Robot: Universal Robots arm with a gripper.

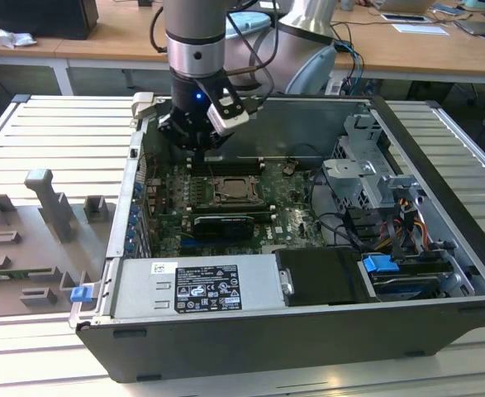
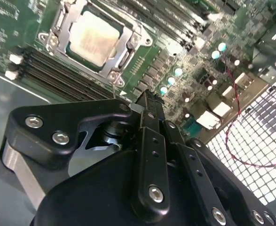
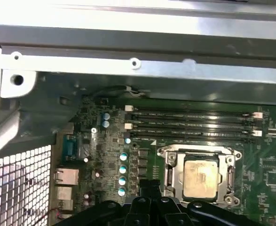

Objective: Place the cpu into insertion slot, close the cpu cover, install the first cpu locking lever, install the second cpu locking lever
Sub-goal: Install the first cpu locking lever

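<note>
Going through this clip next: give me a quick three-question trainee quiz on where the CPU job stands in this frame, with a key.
1. True or false: the cpu already lies in the insertion slot, with the cpu cover framing its pale face.
2. In the exterior view, where is the hand relative to the socket? A) above the board on the exterior view's left of it B) directly over it C) outside the case
3. Fill in: in the first wrist view, the long black memory slots run between the socket and the case's grey metal ____.

Key: 1 true; 2 A; 3 wall.
</note>
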